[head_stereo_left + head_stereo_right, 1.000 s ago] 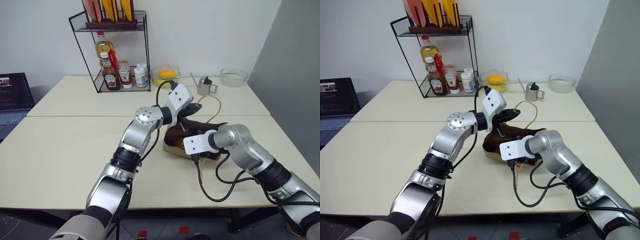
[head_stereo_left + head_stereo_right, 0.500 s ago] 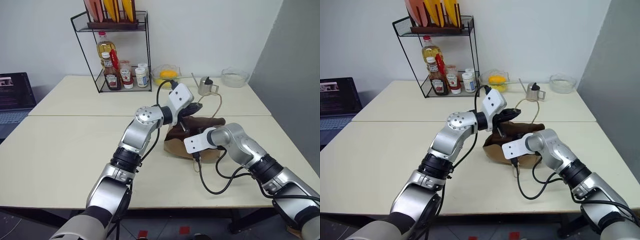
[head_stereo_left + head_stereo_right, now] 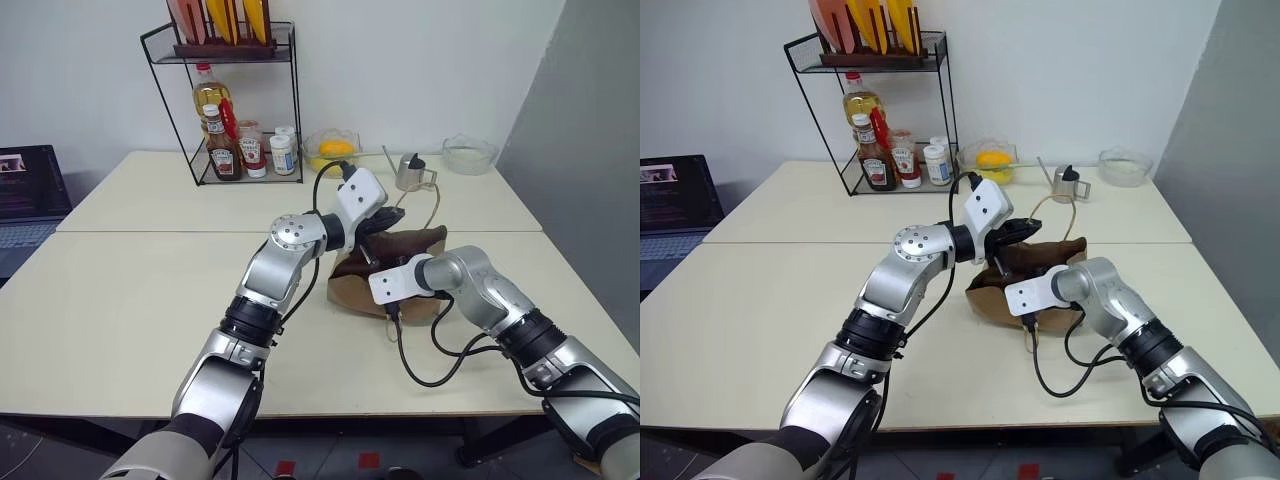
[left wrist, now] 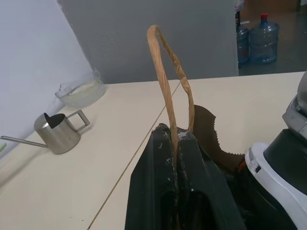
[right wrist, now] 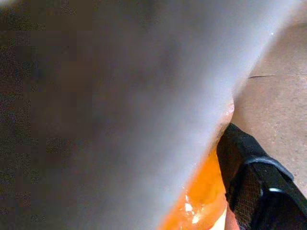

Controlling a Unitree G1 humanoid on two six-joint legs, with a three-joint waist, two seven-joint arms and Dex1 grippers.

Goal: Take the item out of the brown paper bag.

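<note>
Even, bright indoor light, soft shadows; right wrist view mostly blurred

Matt kraft-paper brown paper bag [image 3: 362, 290] with twisted cord handle [image 4: 168, 81], brushed-metal watering can [image 4: 56, 133], smooth matt desk [image 3: 140, 290], clear glass bowl [image 3: 468, 153]

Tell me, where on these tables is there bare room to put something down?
The near table is bare left of the brown paper bag, out to the laptop edge. The far table is bare left of the wire rack. It is crowded at the bag, and along the wall: rack, glass bowl, metal can, second bowl.
</note>
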